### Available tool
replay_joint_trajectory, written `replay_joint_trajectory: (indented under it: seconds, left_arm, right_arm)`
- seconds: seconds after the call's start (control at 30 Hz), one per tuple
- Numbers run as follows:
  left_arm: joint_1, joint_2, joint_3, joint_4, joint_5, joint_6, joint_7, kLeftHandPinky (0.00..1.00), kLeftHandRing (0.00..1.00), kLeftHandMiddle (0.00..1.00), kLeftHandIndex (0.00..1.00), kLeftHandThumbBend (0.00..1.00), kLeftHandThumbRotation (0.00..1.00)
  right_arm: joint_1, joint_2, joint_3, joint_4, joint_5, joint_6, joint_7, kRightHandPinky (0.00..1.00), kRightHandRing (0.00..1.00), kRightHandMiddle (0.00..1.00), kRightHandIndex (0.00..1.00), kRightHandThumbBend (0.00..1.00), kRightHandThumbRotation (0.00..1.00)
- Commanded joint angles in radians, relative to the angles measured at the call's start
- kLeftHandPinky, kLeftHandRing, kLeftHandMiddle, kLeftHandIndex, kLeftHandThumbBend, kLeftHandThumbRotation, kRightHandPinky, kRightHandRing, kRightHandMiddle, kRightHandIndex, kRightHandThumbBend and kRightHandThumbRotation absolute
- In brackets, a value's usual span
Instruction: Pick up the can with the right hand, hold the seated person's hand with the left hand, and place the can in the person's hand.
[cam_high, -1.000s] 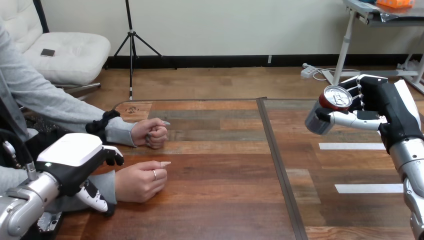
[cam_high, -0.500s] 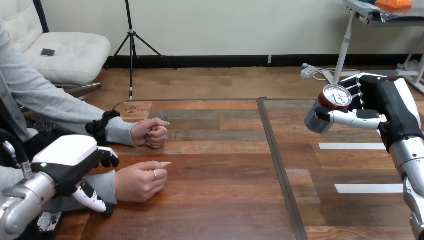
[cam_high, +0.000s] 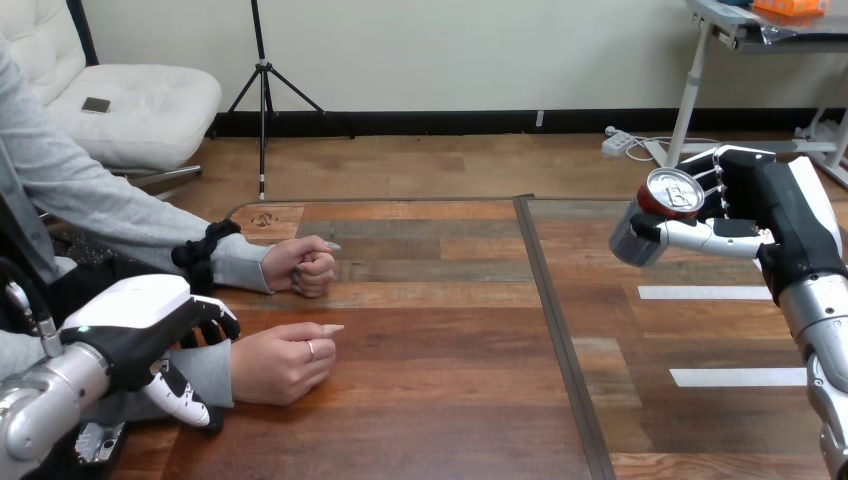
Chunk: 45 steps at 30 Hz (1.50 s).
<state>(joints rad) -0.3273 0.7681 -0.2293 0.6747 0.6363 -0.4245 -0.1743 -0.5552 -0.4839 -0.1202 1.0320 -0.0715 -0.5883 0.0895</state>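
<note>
- At the view's lower left, the left hand sits on the sleeved wrist of the person's nearer hand. Its fingers curl over the wrist's far side and its thumb hooks along the near side, so the wrist is between them but not yet clasped.
- The person's nearer hand rests on the wooden table as a loose fist, just beyond the robot's fingers, with one fingertip pointing toward the view's right.
- Behind it and apart from it, the person's farther hand also lies on the table as a fist.
- At the view's right, the right hand is raised above the table, its thumb across the front of the can and its fingers wrapped round the back, gripping it.
- The can is silver with a red band under its rim. It is tilted with its top toward the camera, clear of the tabletop and well apart from both of the person's hands.
- Below the right arm, two white tape strips lie on the table. A dark seam runs down the tabletop between the two sides.
</note>
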Motion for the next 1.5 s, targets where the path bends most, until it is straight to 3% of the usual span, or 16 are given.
replay_joint_trajectory:
  seconds: [0.0,0.17,0.47,0.93,1.23,1.47]
  left_arm:
    - [-0.039,0.027,0.031,-0.008,-0.062,-0.031,-0.028,0.58,0.67,0.7,0.72,0.97,0.04]
    - [-0.041,0.027,0.034,-0.004,-0.105,-0.039,-0.063,0.58,0.66,0.69,0.71,0.96,0.01]
    - [-0.044,0.024,0.027,-0.016,-0.119,-0.024,-0.089,0.54,0.6,0.65,0.66,0.95,0.0]
    - [-0.043,0.018,0.025,-0.033,-0.116,-0.017,-0.095,0.47,0.52,0.57,0.58,0.94,0.0]
    - [-0.042,0.023,0.015,-0.053,-0.091,-0.004,-0.089,0.43,0.48,0.53,0.55,0.94,0.0]
    - [-0.045,0.027,-0.001,-0.069,-0.034,0.016,-0.063,0.36,0.42,0.48,0.5,0.93,0.0]
  right_arm:
    - [-0.051,-0.016,-0.026,-0.053,0.029,-0.016,0.0,0.33,0.37,0.42,0.45,0.71,0.0]
    - [-0.05,-0.016,-0.026,-0.053,0.026,-0.02,-0.004,0.33,0.37,0.42,0.45,0.71,0.0]
    - [-0.053,-0.014,-0.029,-0.051,0.032,-0.025,0.003,0.33,0.36,0.42,0.45,0.71,0.0]
    - [-0.053,-0.02,-0.023,-0.052,0.027,-0.028,-0.003,0.33,0.36,0.42,0.45,0.71,0.0]
    - [-0.055,-0.018,-0.029,-0.05,0.04,-0.028,0.007,0.33,0.36,0.42,0.45,0.71,0.0]
    - [-0.054,-0.018,-0.028,-0.054,0.045,-0.023,0.009,0.33,0.36,0.42,0.45,0.71,0.0]
